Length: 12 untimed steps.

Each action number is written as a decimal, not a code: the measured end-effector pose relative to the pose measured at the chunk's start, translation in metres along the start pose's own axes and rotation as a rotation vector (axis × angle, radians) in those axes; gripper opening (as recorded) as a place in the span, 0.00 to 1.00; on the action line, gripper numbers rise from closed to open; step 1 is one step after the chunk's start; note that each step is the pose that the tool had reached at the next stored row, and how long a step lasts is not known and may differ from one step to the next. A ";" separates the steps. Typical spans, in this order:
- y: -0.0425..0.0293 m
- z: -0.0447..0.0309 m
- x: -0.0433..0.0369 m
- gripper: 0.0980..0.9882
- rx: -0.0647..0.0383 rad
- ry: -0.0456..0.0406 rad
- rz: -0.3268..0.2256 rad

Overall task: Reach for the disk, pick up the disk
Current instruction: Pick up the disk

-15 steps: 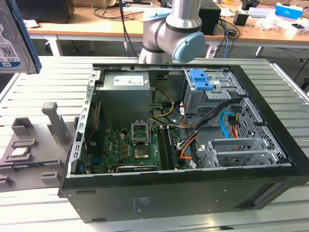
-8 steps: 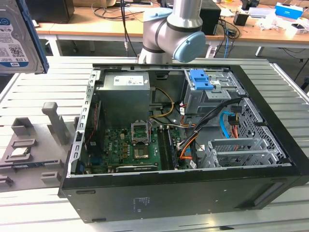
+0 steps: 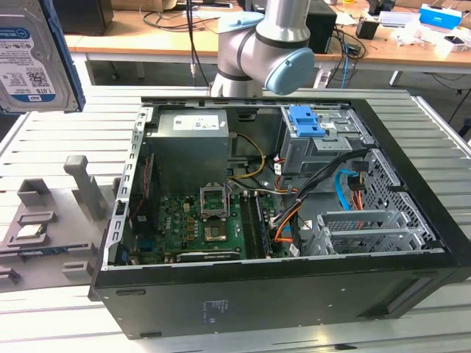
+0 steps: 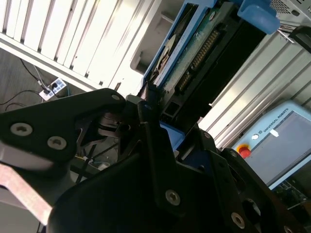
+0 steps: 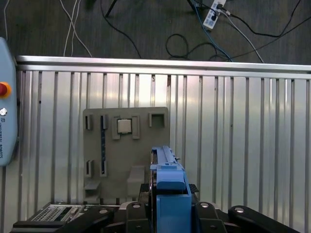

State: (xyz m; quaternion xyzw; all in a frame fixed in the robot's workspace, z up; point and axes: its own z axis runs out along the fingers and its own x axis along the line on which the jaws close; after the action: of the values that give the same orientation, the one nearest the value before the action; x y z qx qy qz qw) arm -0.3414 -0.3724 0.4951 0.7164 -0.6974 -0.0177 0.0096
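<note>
1. Disk (image 3: 29,51): silver hard drive, up in the air at the exterior view's far left, above the slatted metal table (image 3: 81,132) and well apart from the open case. White-and-blue label faces the camera. It carries barcodes and small print, too fine to make out. Blue bracket runs down its edge.
2. Gripper (image 5: 168,191): black, closed narrowly on the disk, which stands edge-on between the jaws in the first wrist view with the blue bracket toward the camera. In the second wrist view a black finger (image 4: 150,126) meets the disk's near end. The circuit-board side and a row of connector pins show there.
3. Grey fixture plate (image 3: 44,220): on the table below the disk, at the exterior view's left, with upright posts and slots. In the first wrist view a square processor chip (image 5: 124,126) sits in one of its pockets.
4. Computer case (image 3: 280,301): black tower on its side, panel off, centre to right.
   - Grey power supply (image 3: 193,143) with a pale label.
   - Green motherboard (image 3: 199,224) with CPU socket (image 3: 213,200).
   - Orange and blue cables.
   - Metal drive cage (image 3: 324,151) with a blue caddy (image 3: 305,121) on it.
5. Robot arm (image 3: 257,40): grey with a light-blue cap, behind the case.
6. Teach pendant (image 4: 277,141): lies on the table, red stop button (image 4: 244,151) at one corner, lettering along its bezel.
</note>
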 end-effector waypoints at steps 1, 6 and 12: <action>-0.0041 -0.0001 0.0001 0.30 0.000 0.0000 0.000; -0.0203 -0.0008 0.0003 0.30 0.000 0.0000 0.000; -0.0343 -0.0013 0.0005 0.30 0.000 -0.0001 0.000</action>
State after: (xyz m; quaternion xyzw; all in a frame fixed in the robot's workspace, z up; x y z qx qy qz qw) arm -0.3071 -0.3719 0.4950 0.7165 -0.6973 -0.0177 0.0096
